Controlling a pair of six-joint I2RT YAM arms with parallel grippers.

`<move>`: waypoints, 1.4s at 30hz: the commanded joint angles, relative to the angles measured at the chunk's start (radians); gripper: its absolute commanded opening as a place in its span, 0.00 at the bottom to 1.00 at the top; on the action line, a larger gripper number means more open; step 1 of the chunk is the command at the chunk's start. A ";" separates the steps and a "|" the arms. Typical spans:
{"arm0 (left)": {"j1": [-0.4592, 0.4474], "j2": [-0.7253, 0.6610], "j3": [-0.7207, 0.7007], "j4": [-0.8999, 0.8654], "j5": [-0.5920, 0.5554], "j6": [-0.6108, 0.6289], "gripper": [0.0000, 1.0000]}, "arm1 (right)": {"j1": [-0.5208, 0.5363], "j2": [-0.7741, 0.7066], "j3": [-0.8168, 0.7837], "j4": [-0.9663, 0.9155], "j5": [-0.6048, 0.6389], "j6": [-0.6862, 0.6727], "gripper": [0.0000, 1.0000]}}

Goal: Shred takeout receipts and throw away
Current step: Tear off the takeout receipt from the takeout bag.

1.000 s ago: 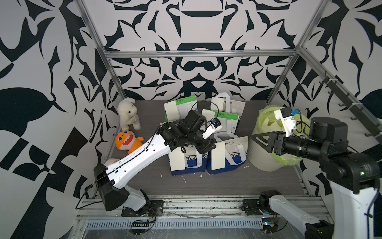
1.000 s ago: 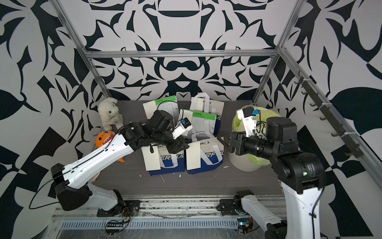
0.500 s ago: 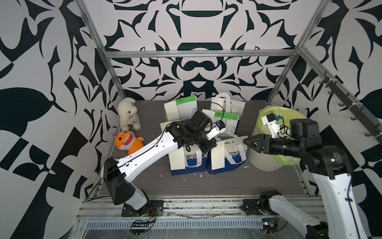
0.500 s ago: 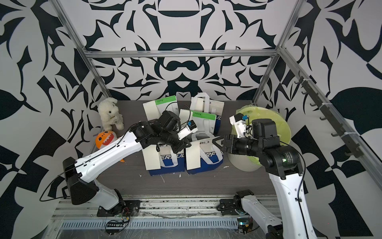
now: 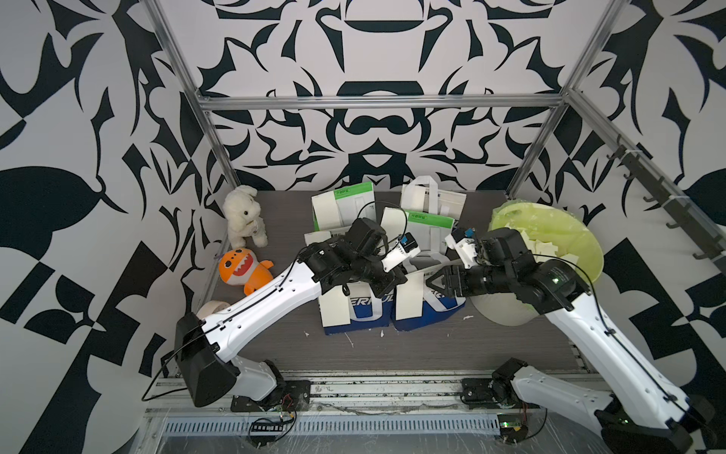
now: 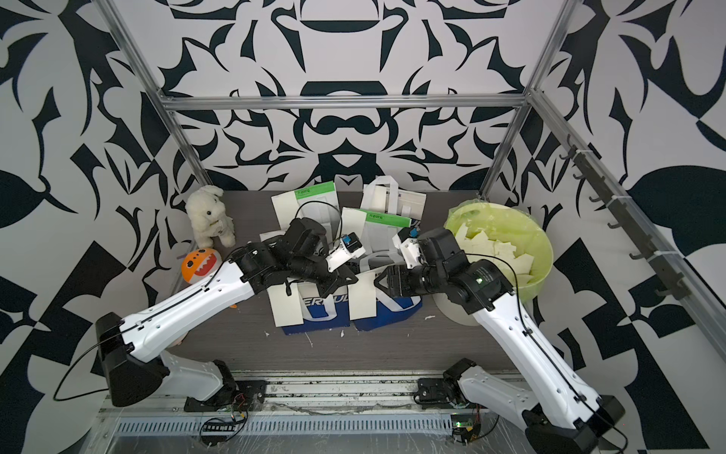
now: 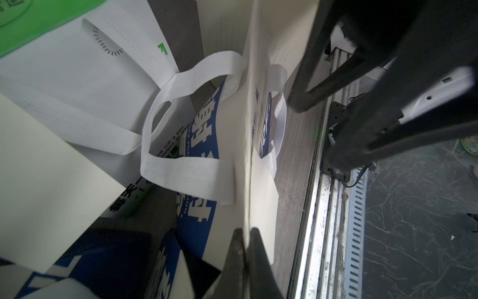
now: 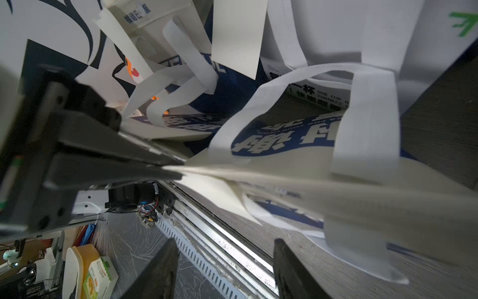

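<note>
Nearest us, our left gripper (image 7: pixel 245 233) had just clamped onto the edge of the receipt (image 7: pixel 249 160) at the front blue bag (image 5: pixel 444 310). Our right gripper (image 8: pixel 225 243), jaws apart, had swung in from the bin (image 5: pixel 558 214) behind, so tearing could begin.

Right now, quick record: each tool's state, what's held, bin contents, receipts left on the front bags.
left tool: shut on the edge of a receipt lying on the right blue bag
right tool: open, empty, close to that same receipt
bin: torn pieces inside
left blue bag: another receipt on it, no tool on it
scraps: a few on the table in front of the bags
</note>
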State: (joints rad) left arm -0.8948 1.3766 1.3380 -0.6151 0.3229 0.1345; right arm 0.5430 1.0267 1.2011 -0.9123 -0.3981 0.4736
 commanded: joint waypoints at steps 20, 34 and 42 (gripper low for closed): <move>0.017 -0.009 -0.048 0.141 0.135 0.017 0.00 | 0.080 0.100 -0.051 0.332 -0.056 -0.020 0.37; 0.020 -0.005 -0.060 0.145 0.130 0.019 0.00 | 0.126 0.113 0.002 0.305 0.008 -0.019 0.33; 0.018 -0.006 -0.068 0.173 0.125 0.008 0.00 | 0.133 0.149 0.003 0.337 0.006 -0.007 0.30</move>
State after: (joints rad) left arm -0.8627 1.3682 1.2823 -0.5232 0.3740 0.1398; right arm 0.6628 1.1610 1.1545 -0.6933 -0.3908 0.4648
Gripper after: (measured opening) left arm 0.056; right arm 0.307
